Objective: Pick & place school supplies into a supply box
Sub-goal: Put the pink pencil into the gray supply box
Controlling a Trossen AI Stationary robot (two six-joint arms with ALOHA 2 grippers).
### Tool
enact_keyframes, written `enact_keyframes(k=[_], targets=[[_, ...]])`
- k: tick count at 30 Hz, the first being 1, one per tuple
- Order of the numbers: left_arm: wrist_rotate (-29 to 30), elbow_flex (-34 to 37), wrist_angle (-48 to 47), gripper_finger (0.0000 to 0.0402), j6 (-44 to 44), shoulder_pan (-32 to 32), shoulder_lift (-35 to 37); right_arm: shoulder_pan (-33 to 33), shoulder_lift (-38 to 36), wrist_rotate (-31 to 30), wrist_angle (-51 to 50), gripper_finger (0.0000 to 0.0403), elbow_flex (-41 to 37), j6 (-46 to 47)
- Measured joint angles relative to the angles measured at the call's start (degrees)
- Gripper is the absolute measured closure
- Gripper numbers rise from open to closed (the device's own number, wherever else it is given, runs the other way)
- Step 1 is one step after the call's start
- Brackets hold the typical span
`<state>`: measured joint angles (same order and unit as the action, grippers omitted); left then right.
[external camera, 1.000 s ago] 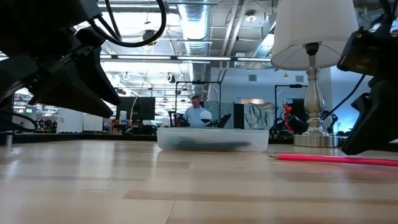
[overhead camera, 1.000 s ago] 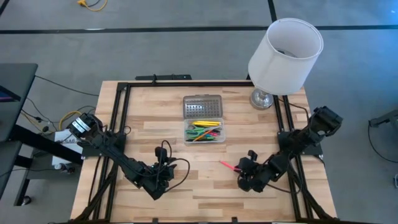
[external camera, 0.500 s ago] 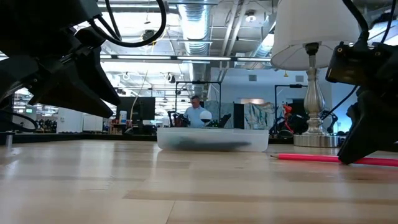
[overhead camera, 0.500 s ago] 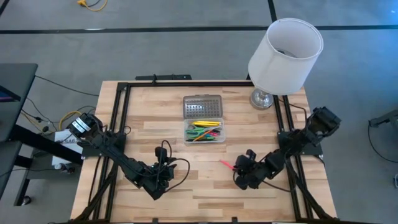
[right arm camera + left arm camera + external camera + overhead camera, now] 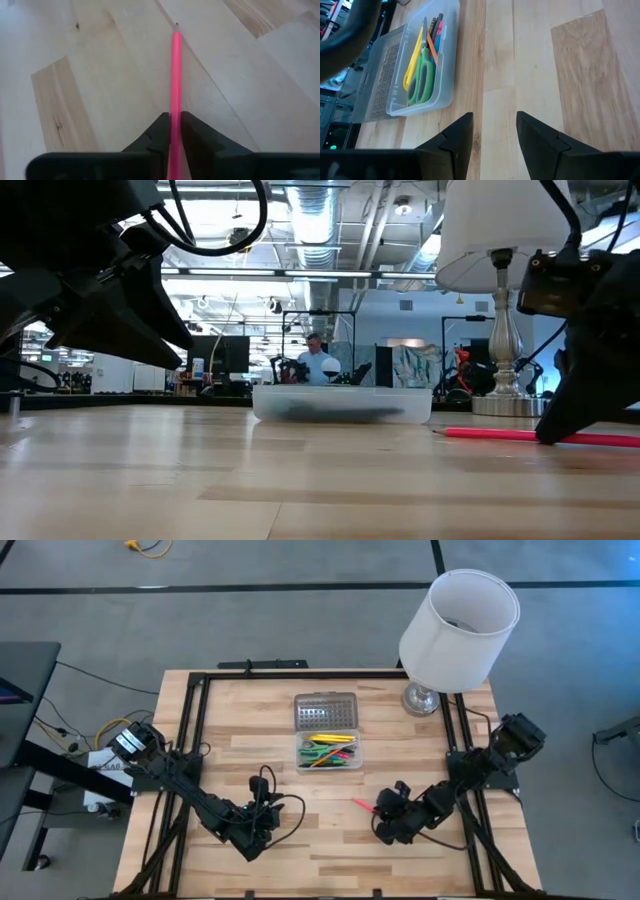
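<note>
A pink pencil (image 5: 360, 805) lies flat on the wood right of the table's middle, seen also in the low view (image 5: 490, 434). My right gripper (image 5: 383, 817) is at its near-right end, shut on it (image 5: 174, 131). The supply box (image 5: 329, 753) is a clear case resting on its base, holding several pens and green-handled scissors (image 5: 422, 80); its dotted lid (image 5: 325, 712) lies open behind it. My left gripper (image 5: 262, 802) waits open left of the middle, its fingers (image 5: 492, 127) over bare wood. My right gripper pinches the pink pencil between its two fingers (image 5: 161, 131) at the stretch (image 5: 175, 107) toward its near-right end. The fingers come in low from the table's right, lying along the pencil. The pencil lies on the table (image 5: 480, 434), its tip (image 5: 176, 23) pointing away.
A lamp with a white shade (image 5: 458, 625) stands on the far right corner, its metal foot (image 5: 503, 405) on the table. Black frame rails (image 5: 190, 730) run along both table sides. Bare wood lies between the box and both grippers. A person (image 5: 318, 365) shows in the room beyond.
My right gripper has come down onto the pink pencil at its near-right end. The pencil has stayed where it lay.
</note>
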<state>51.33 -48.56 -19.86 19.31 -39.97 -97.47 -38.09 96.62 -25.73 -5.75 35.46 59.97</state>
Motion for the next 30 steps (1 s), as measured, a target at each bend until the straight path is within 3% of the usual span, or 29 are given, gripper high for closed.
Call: enact_keyframes(k=[5, 18, 30], targets=[[0.00, -0.01, 0.00, 0.0255, 0.00, 0.00, -0.01, 0.04, 0.22, 1.14, -4.46, 0.0396, 2.64, -1.58], [0.00, -0.02, -0.02, 0.0255, 0.00, 0.00, -0.02, -0.23, 0.90, 0.22, -7.74, 0.0397, 7.88, -15.52], [0.00, -0.02, -0.15, 0.0255, 0.00, 0.00, -0.02, -1.19, 5.57, -11.94, -7.68, 0.0401, 14.55, -32.46]])
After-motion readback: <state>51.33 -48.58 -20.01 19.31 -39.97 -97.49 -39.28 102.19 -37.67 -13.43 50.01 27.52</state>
